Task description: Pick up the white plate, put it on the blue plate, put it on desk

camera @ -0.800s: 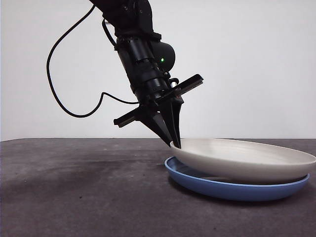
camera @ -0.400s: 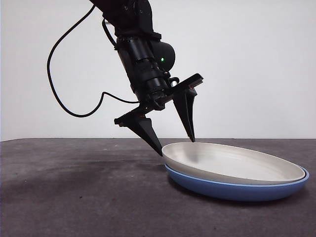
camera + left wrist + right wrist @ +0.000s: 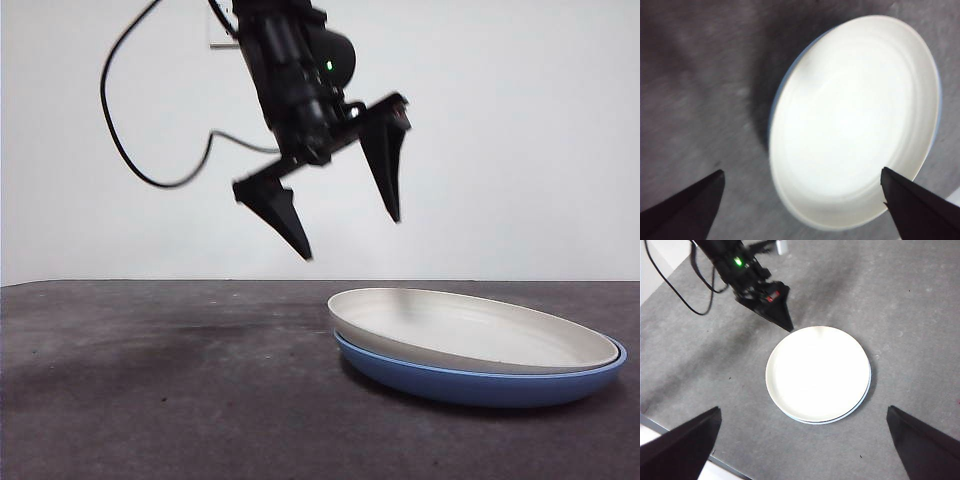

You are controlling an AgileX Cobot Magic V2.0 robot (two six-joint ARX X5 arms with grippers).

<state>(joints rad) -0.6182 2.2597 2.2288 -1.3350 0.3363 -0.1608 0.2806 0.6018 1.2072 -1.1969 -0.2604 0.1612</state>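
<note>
With the white plate (image 3: 470,330) nested in the blue plate (image 3: 480,385) and both grippers' jaws apart, re-gripping only its rim may drag both plates, though the seam looks blurred.

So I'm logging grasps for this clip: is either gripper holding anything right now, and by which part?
Nothing is held. The left gripper hangs open above the white plate, which rests on the blue plate; the right gripper is open too.

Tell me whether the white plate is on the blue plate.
On: the white plate sits nested in the blue plate.
</note>
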